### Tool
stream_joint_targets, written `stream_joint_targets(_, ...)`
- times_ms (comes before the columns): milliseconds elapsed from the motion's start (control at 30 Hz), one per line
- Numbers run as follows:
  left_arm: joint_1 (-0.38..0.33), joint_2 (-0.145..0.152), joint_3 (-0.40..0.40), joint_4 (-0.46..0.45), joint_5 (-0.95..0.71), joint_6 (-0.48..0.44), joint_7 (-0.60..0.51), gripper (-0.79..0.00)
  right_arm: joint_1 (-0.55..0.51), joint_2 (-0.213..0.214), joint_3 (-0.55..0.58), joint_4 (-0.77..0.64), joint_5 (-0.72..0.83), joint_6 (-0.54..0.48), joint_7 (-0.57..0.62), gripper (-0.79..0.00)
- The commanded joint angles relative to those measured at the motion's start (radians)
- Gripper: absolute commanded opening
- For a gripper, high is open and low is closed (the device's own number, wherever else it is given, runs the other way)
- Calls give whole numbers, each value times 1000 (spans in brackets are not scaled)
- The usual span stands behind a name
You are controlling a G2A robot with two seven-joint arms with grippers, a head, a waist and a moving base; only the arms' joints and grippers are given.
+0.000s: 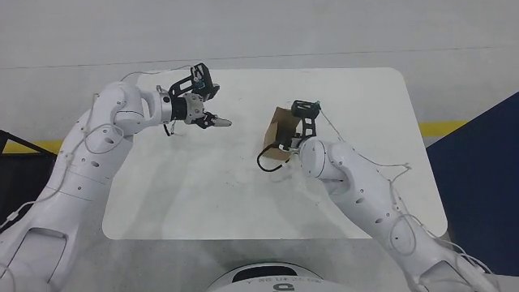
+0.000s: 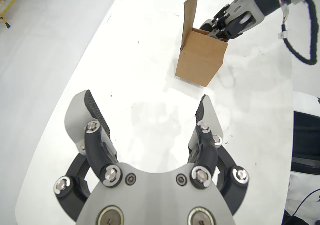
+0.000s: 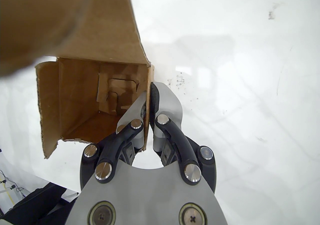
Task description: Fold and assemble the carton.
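The brown cardboard carton (image 2: 200, 61) stands open-topped on the white table (image 1: 203, 195). Its boxy inside shows interlocked bottom flaps, and one tall flap (image 2: 190, 18) is raised. The right gripper (image 3: 149, 101) pinches the carton's wall. The left gripper (image 2: 145, 94) hovers well apart from the carton, fingers spread.

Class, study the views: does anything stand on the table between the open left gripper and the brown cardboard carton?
Nothing visible does. Only bare white tabletop lies between the left gripper and the upright brown cardboard carton. The right gripper pinches its far wall.
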State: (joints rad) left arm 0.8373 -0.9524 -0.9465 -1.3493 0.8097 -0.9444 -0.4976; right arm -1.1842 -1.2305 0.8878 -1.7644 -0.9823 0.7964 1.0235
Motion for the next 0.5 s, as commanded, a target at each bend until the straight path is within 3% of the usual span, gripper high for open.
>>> stream_joint_targets(0,-8,-4,14,-3,-26,2,-16,0,-6,-3,0,-9,11,2,-2,-523)
stream_joint_targets(33,-11,-6,22,-4,-43,5,-28,0,-9,-5,3,-12,20,4,-4,-388)
stream_joint_targets(100,-20,-11,42,-9,-84,19,-73,0,-14,-8,11,-17,35,17,-17,-46)
stream_joint_targets(167,-32,-15,64,-25,-134,45,-135,0,-19,-11,21,-24,50,34,-34,-52)
stream_joint_targets(233,-44,-20,89,-38,-197,100,-222,0,-27,-14,30,-42,76,30,-48,-191)
stream_joint_targets(300,-57,-26,114,-52,-261,173,-319,0,-42,-16,43,-56,101,11,-85,-259)
stream_joint_targets(467,-103,-47,186,-56,-341,305,-503,0,-95,-19,79,-75,193,-85,-184,-268)
